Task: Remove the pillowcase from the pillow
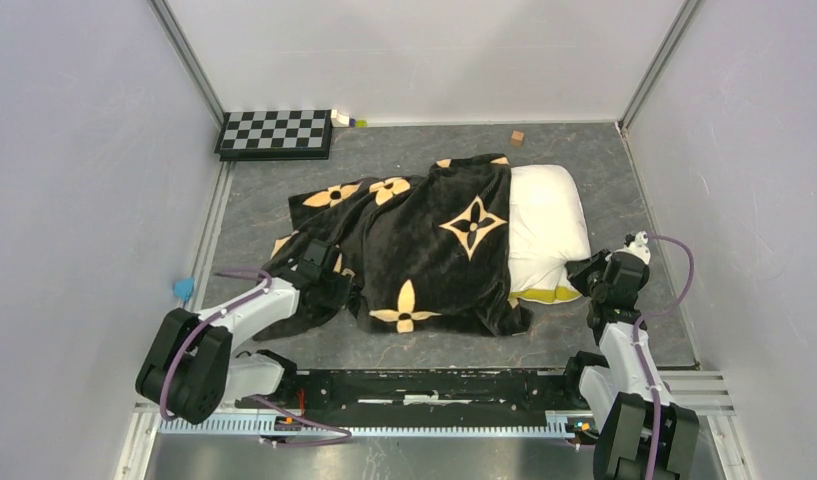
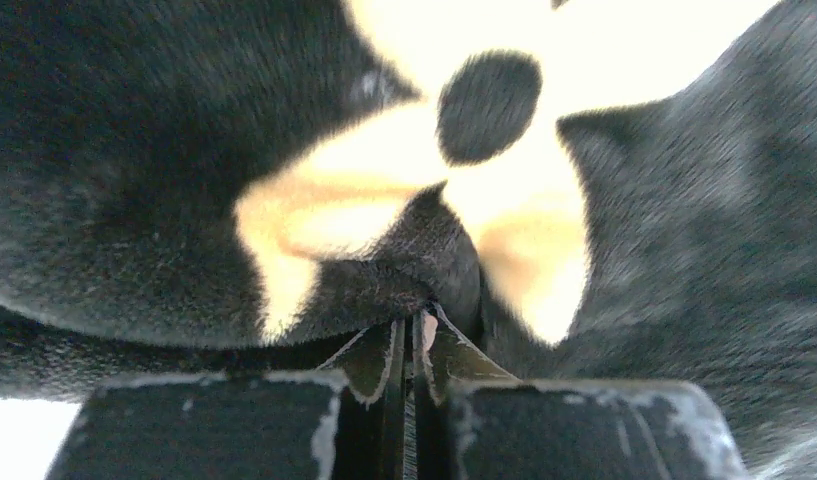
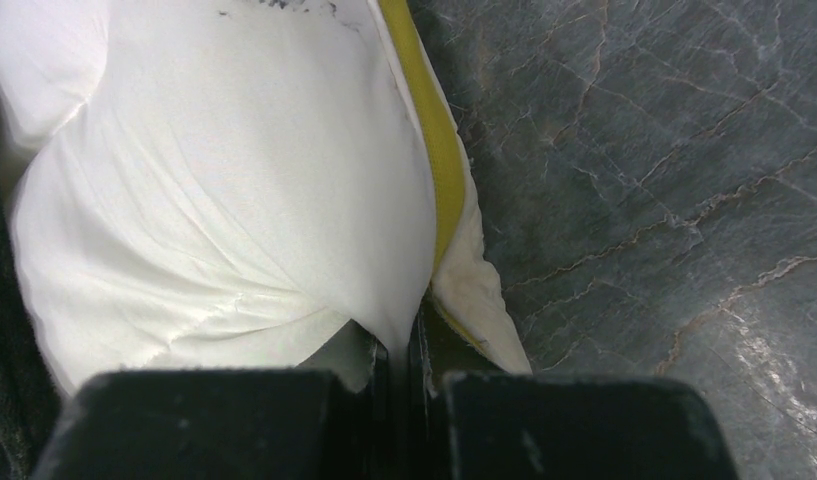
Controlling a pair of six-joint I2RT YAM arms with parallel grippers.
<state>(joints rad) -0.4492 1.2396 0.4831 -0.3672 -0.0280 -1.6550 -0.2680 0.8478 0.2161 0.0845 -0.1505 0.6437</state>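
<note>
The black plush pillowcase with tan flower motifs covers the left part of the cream-white pillow, whose right end sticks out with its yellow band at the near edge. My left gripper is shut on a fold of the pillowcase at its near left side. My right gripper is shut on the pillow's white fabric near the yellow band, at its near right corner.
A black-and-white checkerboard lies at the back left. A small brown block and a small white-and-yellow object sit by the back wall. A blue thing lies past the left table edge. Grey walls enclose the marbled table.
</note>
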